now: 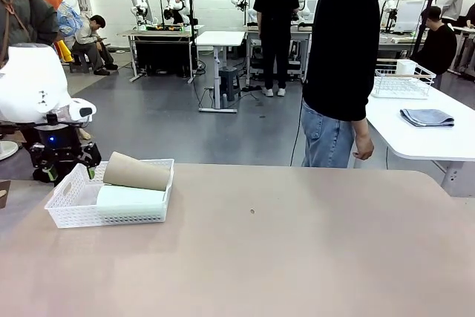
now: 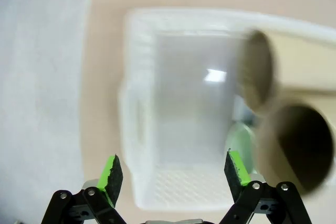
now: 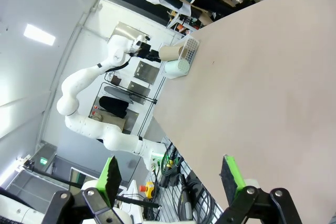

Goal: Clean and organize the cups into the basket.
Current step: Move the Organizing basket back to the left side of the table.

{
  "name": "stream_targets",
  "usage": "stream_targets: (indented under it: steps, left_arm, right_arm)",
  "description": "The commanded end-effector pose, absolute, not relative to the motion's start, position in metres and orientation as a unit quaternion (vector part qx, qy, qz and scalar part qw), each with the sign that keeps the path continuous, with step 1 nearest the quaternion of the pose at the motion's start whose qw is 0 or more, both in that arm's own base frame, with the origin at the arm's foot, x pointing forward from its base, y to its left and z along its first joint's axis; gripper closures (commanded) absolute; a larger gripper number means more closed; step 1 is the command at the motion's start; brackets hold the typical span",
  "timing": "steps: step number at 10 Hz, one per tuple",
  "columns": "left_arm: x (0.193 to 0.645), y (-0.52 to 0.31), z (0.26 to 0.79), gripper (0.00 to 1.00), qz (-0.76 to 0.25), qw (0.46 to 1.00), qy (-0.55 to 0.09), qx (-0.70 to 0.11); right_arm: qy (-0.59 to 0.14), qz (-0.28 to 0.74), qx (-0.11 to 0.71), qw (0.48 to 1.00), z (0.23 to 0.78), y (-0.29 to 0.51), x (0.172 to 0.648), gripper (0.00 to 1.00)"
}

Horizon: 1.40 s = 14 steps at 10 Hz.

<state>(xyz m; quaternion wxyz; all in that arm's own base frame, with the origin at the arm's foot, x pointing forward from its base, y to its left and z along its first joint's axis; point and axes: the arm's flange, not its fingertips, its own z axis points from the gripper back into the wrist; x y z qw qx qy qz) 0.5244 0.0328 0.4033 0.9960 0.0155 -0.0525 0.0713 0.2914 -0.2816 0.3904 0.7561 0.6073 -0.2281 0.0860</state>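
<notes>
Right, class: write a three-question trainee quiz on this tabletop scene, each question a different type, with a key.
1. True or false: the tan cup stands upright on the table.
2. Where does the mint green cup lie? A) in the white mesh basket B) on the floor C) in the person's hand
3. Fill in: the left end effector, hanging over the basket, is ____.

Key: 1 false, it lies on its side in the basket; 2 A; 3 open.

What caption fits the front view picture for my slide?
Tan cup and mint cup lie in the white basket; left gripper open behind it.
</notes>
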Motion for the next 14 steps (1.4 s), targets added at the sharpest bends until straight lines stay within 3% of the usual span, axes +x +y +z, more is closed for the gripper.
stream_targets:
  steps: [1, 4, 6, 7, 8, 12, 13, 14]
  left_arm:
    - [0.432, -0.008, 0.448, 0.0, 0.024, 0.993, -0.107, -0.032]
    - [0.335, -0.041, 0.474, 0.0, 0.032, 0.989, -0.146, -0.011]
    - [0.302, -0.045, 0.469, 0.0, 0.042, 0.987, -0.155, 0.001]
    - [0.299, -0.049, 0.466, 0.0, 0.059, 0.987, -0.151, -0.008]
    - [0.336, -0.049, 0.503, 0.0, 0.026, 0.988, -0.155, -0.003]
    - [0.332, -0.051, 0.505, 0.0, 0.035, 0.988, -0.152, -0.002]
    - [0.362, -0.019, 0.545, 0.0, 0.0, 0.971, -0.061, -0.233]
    - [0.371, 0.004, 0.555, 0.0, -0.014, 0.953, -0.027, -0.302]
  right_arm:
    - [-0.234, 0.091, 0.605, 0.755, 0.39, -0.282, 0.291, 0.0]
    - [-0.234, 0.091, 0.605, 0.755, 0.39, -0.282, 0.291, 0.0]
    - [-0.234, 0.091, 0.605, 0.755, 0.39, -0.282, 0.291, 0.0]
    - [-0.234, 0.091, 0.605, 0.755, 0.39, -0.282, 0.291, 0.0]
    - [-0.234, 0.091, 0.605, 0.755, 0.39, -0.282, 0.291, 0.0]
    - [-0.234, 0.091, 0.605, 0.755, 0.39, -0.282, 0.291, 0.0]
    - [-0.234, 0.091, 0.605, 0.755, 0.39, -0.282, 0.291, 0.0]
    - [-0.234, 0.091, 0.605, 0.755, 0.39, -0.282, 0.291, 0.0]
